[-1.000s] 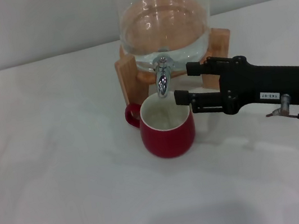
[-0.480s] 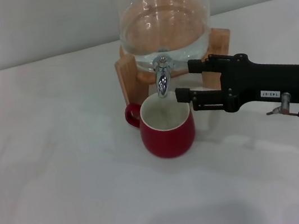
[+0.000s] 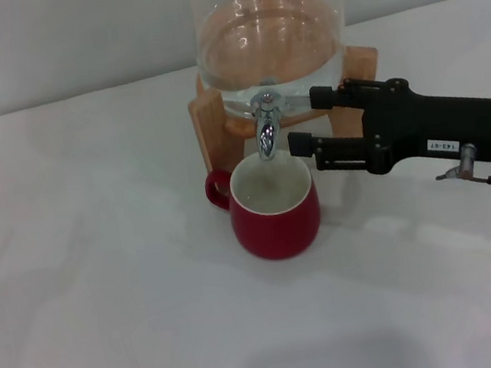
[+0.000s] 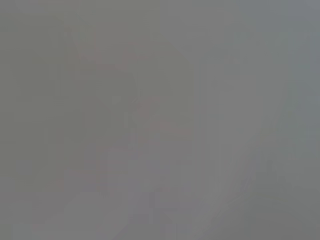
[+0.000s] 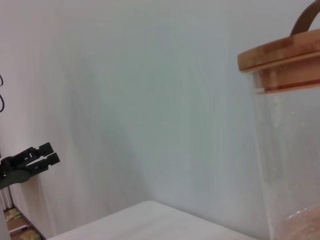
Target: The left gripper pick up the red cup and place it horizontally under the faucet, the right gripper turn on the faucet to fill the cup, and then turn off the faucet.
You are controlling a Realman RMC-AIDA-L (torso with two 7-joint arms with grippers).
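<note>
- The white table [image 3: 111, 336] lies bare in the foreground of the head view
- The red cup [image 3: 273, 206] stands upright on it, cream inside showing, its loop handle turned toward the robot's left
- The cup sits directly beneath the faucet [image 3: 265, 127], whose chrome spout points down over the cup's far rim without touching it
- The right gripper [image 3: 299, 122] reaches in from the right, level with the faucet; its two black fingers are spread apart and hold nothing, one finger tip just beside the spout and the other a little higher and farther back (near the dispenser's stand)
- A small white label shows on the gripper's black body
- Behind the cup, the wooden stand [image 3: 208, 134] carries the glass dispenser [image 3: 268, 40], with clear water in its rounded base
- The right wrist view shows the dispenser's wooden lid [image 5: 280, 62] on the glass wall
- The left gripper [image 5: 42, 155] appears only far off in that view, black-fingered, away from the table; whether it is clenched I cannot tell
- The left wrist view is a grey blur
</note>
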